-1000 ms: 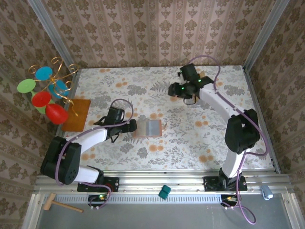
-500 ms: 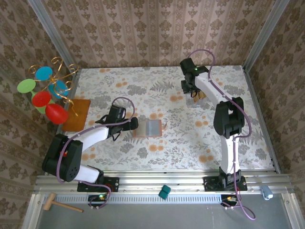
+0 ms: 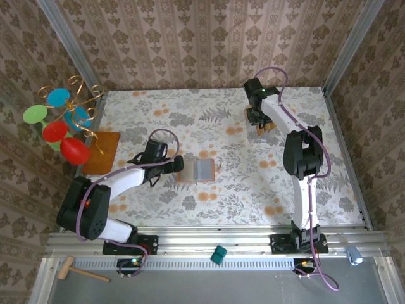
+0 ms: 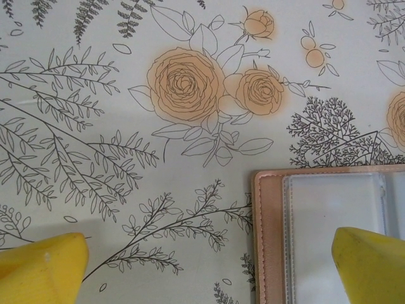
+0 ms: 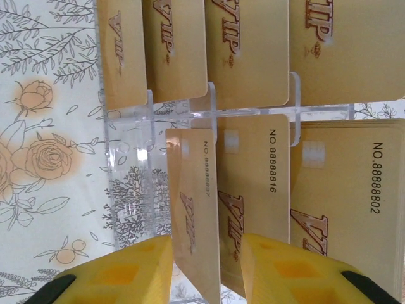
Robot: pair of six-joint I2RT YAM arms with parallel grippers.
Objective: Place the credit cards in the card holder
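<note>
The card holder [image 3: 197, 170] lies open and flat at mid-table, its salmon edge and grey lining [image 4: 329, 240] in the left wrist view. My left gripper [image 3: 179, 166] hovers over its left edge, open and empty [image 4: 209, 269], with one finger over the wallet and the other over bare cloth. The credit cards [image 3: 264, 125] stand in a clear acrylic rack [image 5: 133, 158] at the back right. My right gripper [image 3: 259, 120] is down at the rack, open [image 5: 207, 272]. One tan card [image 5: 197, 215] leans tilted between its fingers, with a gap beside the right one.
An orange-brown mat [image 3: 102, 152] lies at the left under a gold wire stand with coloured discs [image 3: 60, 123]. A teal block [image 3: 218, 255] and a wooden mallet [image 3: 79, 271] sit on the front rail. Several more cards fill the rack's other slots [image 5: 342, 50].
The right arm has swung from the left of the rack to right over it, and its jaws have narrowed around one card. The left gripper has barely shifted.
</note>
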